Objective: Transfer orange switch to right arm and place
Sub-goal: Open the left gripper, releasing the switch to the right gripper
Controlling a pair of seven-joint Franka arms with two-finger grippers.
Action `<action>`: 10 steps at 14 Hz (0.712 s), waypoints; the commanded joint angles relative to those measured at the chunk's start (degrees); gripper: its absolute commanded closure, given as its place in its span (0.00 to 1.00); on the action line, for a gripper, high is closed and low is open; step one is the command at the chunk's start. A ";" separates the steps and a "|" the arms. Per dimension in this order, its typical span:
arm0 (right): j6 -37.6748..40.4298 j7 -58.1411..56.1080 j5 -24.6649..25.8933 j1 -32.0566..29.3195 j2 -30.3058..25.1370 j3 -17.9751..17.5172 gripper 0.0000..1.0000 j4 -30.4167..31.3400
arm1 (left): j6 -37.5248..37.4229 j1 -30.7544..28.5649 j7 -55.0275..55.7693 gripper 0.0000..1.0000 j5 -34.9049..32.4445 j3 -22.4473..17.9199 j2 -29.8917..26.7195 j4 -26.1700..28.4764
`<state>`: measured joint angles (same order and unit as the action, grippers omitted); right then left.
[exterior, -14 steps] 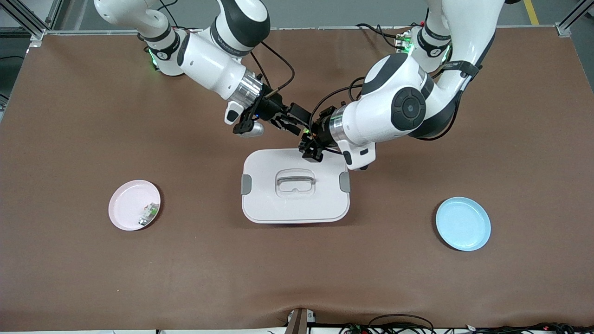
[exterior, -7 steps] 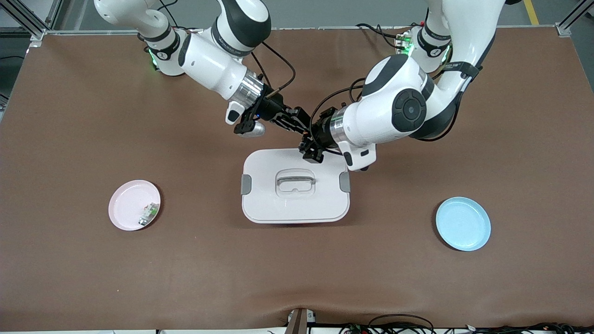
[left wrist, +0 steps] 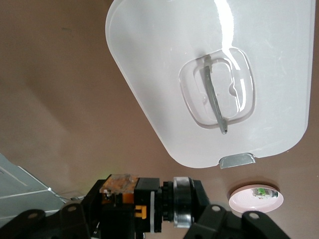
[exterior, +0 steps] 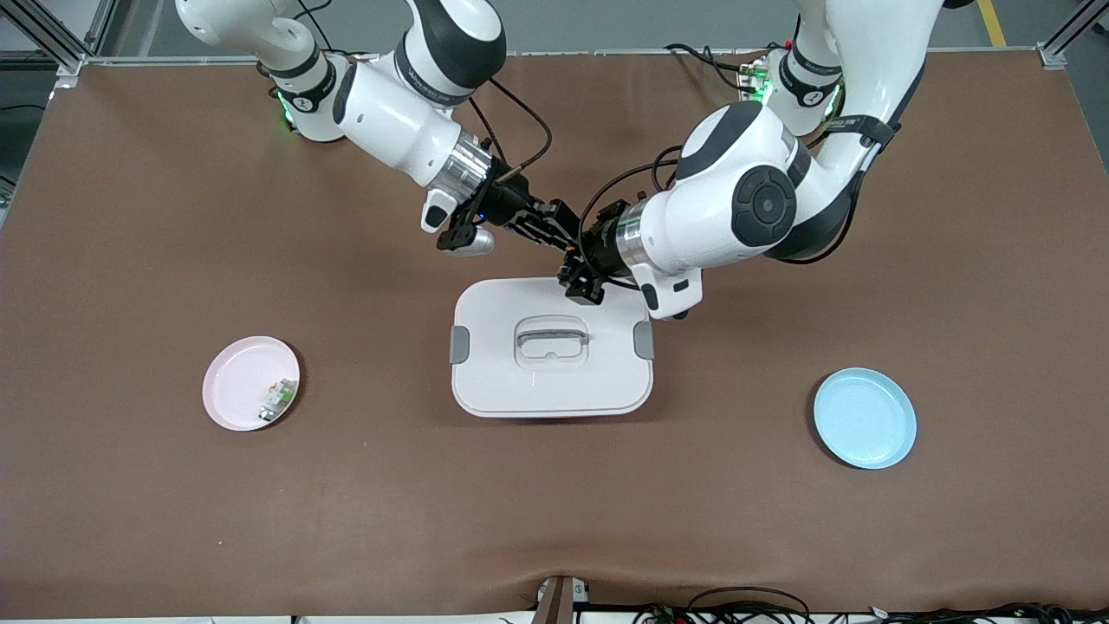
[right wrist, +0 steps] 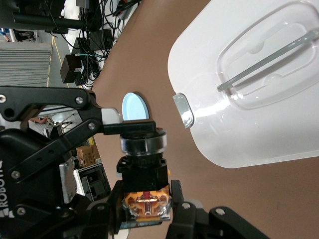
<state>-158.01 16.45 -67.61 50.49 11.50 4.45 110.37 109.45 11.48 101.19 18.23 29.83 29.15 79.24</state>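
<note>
The right gripper [exterior: 565, 243] is closing its jaws on the orange switch [right wrist: 143, 175], while the left gripper [exterior: 579, 270] is also clamping that same part. Both are meeting in the air just above the edge of the white lidded box [exterior: 552, 394] nearest the robots' bases. The handover is therefore at mid-stage: both grips appear established, and the left release is not yet done. Remaining, by judgement: release, carry and placement, probably onto the pink plate [exterior: 230, 381] at the right arm's end; the blue plate [exterior: 865, 419] is lying at the left arm's end.
</note>
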 commanded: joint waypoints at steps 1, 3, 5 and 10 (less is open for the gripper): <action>-0.28 0.25 -1.48 0.67 0.72 0.38 1.00 -1.48 | -0.12 0.29 0.59 0.46 1.29 0.14 0.47 -1.28; 0.07 0.34 -1.56 0.32 0.72 0.38 1.00 -1.91 | -0.12 0.29 0.06 0.00 1.20 0.14 0.21 -1.46; 0.25 1.74 -1.56 0.23 0.63 0.47 1.00 -2.00 | -0.12 0.21 0.23 0.00 1.20 0.14 0.03 -2.34; 2.43 1.57 -0.78 -0.56 -0.24 0.82 1.00 -1.83 | -0.20 -0.85 0.32 0.00 1.02 -0.21 -1.20 -2.42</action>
<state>-157.60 17.75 -67.75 50.46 11.50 4.90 109.42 109.50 11.12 101.19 18.25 29.82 29.08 76.95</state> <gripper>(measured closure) 0.595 0.000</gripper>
